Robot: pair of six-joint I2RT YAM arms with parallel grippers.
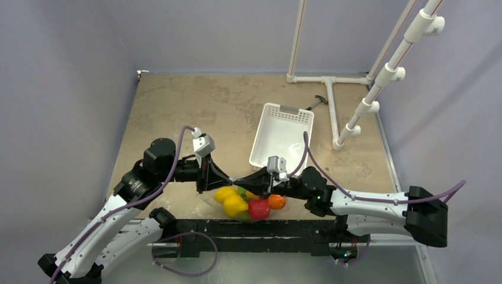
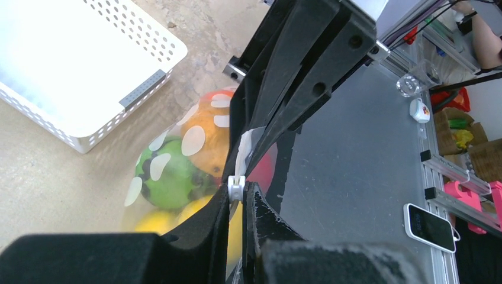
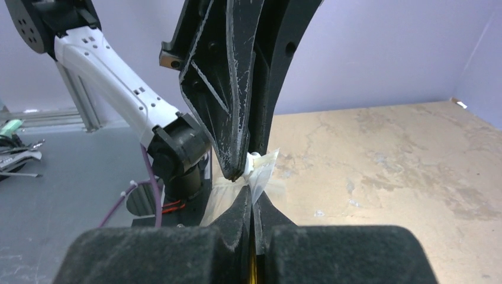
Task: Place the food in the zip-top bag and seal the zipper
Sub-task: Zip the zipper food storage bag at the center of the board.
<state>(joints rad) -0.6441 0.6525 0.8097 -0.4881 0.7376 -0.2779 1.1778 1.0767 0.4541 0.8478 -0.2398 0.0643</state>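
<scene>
The clear zip-top bag [image 1: 208, 200] lies at the table's near edge with the food inside: yellow [image 1: 228, 199], red [image 1: 258, 209] and orange [image 1: 276, 201] pieces. The left wrist view shows a dark-striped green fruit [image 2: 169, 174] and an orange one [image 2: 207, 133] through the bag's white-spotted wall. My left gripper [image 2: 240, 189] is shut on the zipper's white slider [image 2: 236, 187]. My right gripper [image 3: 253, 198] is shut on the bag's edge [image 3: 263, 168] right beside that slider. Both grippers meet tip to tip above the bag [image 1: 237, 179].
An empty white slotted basket [image 1: 288, 110] stands just behind the bag, to the right. A white pipe frame [image 1: 331, 106] occupies the back right. The black rail [image 1: 248, 228] runs along the near edge, right under the bag.
</scene>
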